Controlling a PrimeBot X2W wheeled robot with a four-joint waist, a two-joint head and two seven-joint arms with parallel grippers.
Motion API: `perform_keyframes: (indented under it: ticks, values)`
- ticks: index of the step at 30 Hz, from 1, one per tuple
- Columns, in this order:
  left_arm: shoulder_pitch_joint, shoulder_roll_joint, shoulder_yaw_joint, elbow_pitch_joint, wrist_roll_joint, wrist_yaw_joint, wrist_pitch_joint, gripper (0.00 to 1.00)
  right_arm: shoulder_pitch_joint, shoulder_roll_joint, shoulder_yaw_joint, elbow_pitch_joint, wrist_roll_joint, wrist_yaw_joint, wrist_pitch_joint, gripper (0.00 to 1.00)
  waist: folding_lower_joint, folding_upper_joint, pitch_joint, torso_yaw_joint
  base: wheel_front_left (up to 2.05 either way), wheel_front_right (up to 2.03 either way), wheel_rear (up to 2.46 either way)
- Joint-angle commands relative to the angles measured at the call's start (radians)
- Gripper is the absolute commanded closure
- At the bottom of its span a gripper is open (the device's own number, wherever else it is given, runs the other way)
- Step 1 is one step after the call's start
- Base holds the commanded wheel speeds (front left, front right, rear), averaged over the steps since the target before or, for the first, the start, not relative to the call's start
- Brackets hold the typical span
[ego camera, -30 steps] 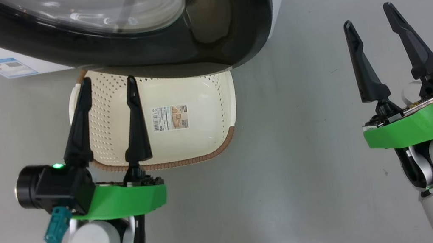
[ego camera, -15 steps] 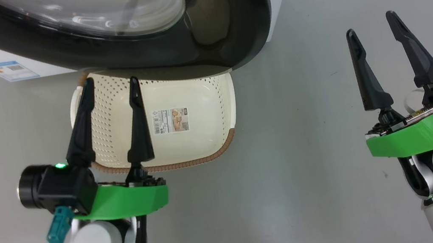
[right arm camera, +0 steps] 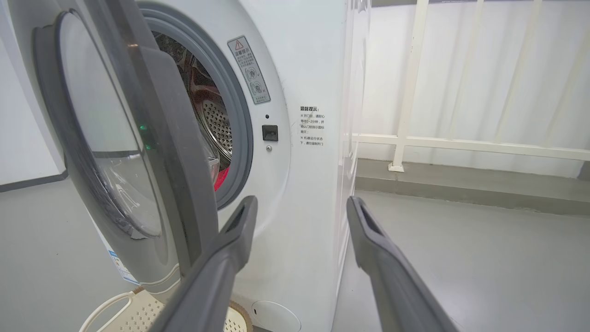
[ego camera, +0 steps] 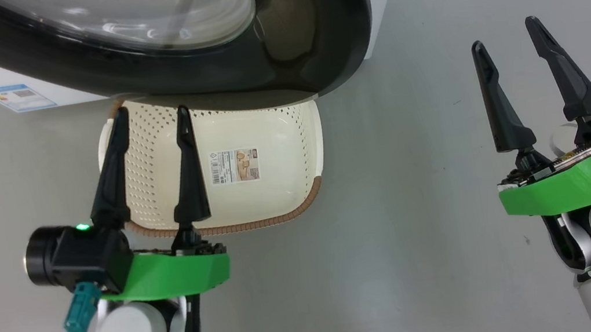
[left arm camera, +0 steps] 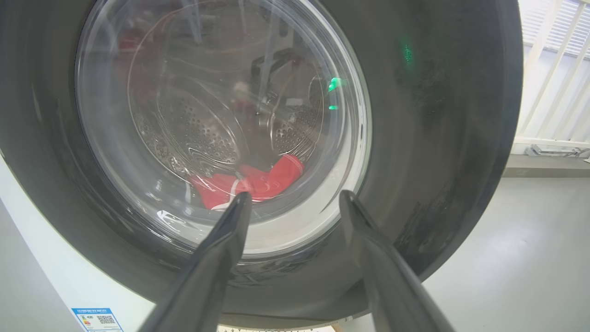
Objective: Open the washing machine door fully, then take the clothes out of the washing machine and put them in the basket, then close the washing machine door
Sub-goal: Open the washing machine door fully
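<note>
The left gripper (ego camera: pixel 151 110) gapes wide over the cream perforated plastic basket (ego camera: pixel 287 149); the right gripper (ego camera: pixel 504 32), equally wide, hangs near the ajar black-rimmed round glass door (ego camera: pixel 309 23).

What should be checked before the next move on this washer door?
1. Washing machine door fully open: not ok, only ajar.
2. Clothes inside the washing machine: ok, red fabric visible through the door.
3. Basket empty under the door: ok.
4. Left gripper open, empty: ok.
5. Right gripper open, empty: ok.
6. Door clears the basket while swinging: cannot tell.
</note>
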Motion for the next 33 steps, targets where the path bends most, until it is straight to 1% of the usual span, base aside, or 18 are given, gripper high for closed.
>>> perform_keyframes:
  ticks: [1, 9, 10, 11, 12, 13, 14, 15, 21, 24, 28, 31, 32, 33]
  values:
    - [0.022, 0.018, 0.029, -0.026, 0.001, 0.005, -0.005, 0.00, 0.020, 0.007, 0.018, -0.023, 0.013, 0.006, -0.005, 0.00, 0.0000, 0.0000, 0.002, 0.000, 0.00, 0.00, 0.00]
    - [0.022, 0.018, 0.028, -0.028, 0.003, 0.005, -0.005, 0.00, 0.015, 0.007, 0.024, -0.019, 0.018, 0.006, -0.005, 0.00, 0.0000, 0.0000, 0.009, 0.003, 0.00, 0.00, 0.00]
    - [0.021, 0.018, 0.027, -0.028, 0.003, 0.005, -0.005, 0.00, 0.014, 0.007, 0.025, -0.020, 0.020, 0.006, -0.005, 0.18, 0.0000, 0.0000, 0.010, 0.004, 0.00, 0.00, 0.00]
    - [0.021, 0.018, 0.026, -0.028, 0.003, 0.005, -0.005, 0.00, 0.012, 0.007, 0.026, -0.024, 0.026, 0.006, -0.005, 0.50, 0.0000, 0.0000, 0.011, 0.004, 0.00, 0.00, 0.00]
    - [0.020, 0.018, 0.025, -0.028, 0.003, 0.005, -0.005, 0.00, 0.010, 0.007, 0.028, -0.025, 0.033, 0.006, -0.005, 0.55, 0.0000, 0.0000, 0.012, 0.005, 0.00, 0.00, 0.00]
    - [0.020, 0.018, 0.024, -0.027, 0.003, 0.005, -0.005, 0.00, 0.007, 0.007, 0.031, -0.025, 0.045, 0.006, -0.005, 0.65, 0.0000, 0.0000, 0.013, 0.005, 0.00, 0.00, 0.00]
    - [0.019, 0.018, 0.023, -0.028, 0.003, 0.005, -0.005, 0.00, 0.001, 0.007, 0.032, -0.024, 0.061, 0.006, -0.005, 0.81, 0.0000, 0.0000, 0.014, 0.006, 0.00, 0.00, 0.00]
    - [0.019, 0.018, 0.023, -0.028, 0.003, 0.005, -0.005, 0.00, -0.006, 0.007, 0.033, -0.020, 0.073, 0.006, -0.005, 1.00, 0.0000, 0.0000, 0.015, 0.006, 0.00, 0.00, 0.00]
    - [0.015, 0.018, 0.023, -0.029, 0.005, 0.005, -0.005, 0.00, -0.074, 0.007, 0.038, 0.005, 0.209, 0.006, -0.005, 1.00, 0.0000, 0.0000, 0.020, 0.010, 0.00, 0.00, 0.00]
    - [0.013, 0.018, 0.020, -0.027, 0.005, 0.004, -0.005, 0.00, -0.118, 0.007, 0.053, 0.024, 0.378, 0.006, -0.005, 1.00, 0.0000, 0.0000, 0.022, 0.015, 0.00, 0.00, 0.00]
    - [0.013, 0.018, 0.015, -0.026, 0.004, 0.004, -0.005, 0.00, -0.182, 0.005, 0.125, 0.054, 0.598, 0.006, -0.005, 1.00, 0.0000, 0.0000, 0.025, 0.022, 0.00, 0.00, 0.00]
    - [0.011, 0.018, 0.012, -0.026, 0.004, 0.005, -0.005, 0.00, -0.238, -0.012, 0.169, 0.057, 0.801, 0.006, 0.014, 1.00, 0.0000, 0.0000, 0.031, 0.028, 0.00, 0.00, 0.00]
    - [0.011, 0.018, 0.012, -0.026, 0.004, 0.005, -0.005, 0.00, -0.238, -0.012, 0.169, 0.057, 0.801, 0.006, 0.014, 1.00, 0.0000, 0.0000, 0.031, 0.028, 0.00, 0.00, 0.00]
    - [0.010, 0.018, 0.010, -0.026, 0.004, 0.006, -0.005, 0.00, -0.255, -0.019, 0.174, 0.057, 0.872, 0.006, 0.028, 1.00, 0.0000, 0.0000, 0.033, 0.029, 0.00, 0.00, 0.00]
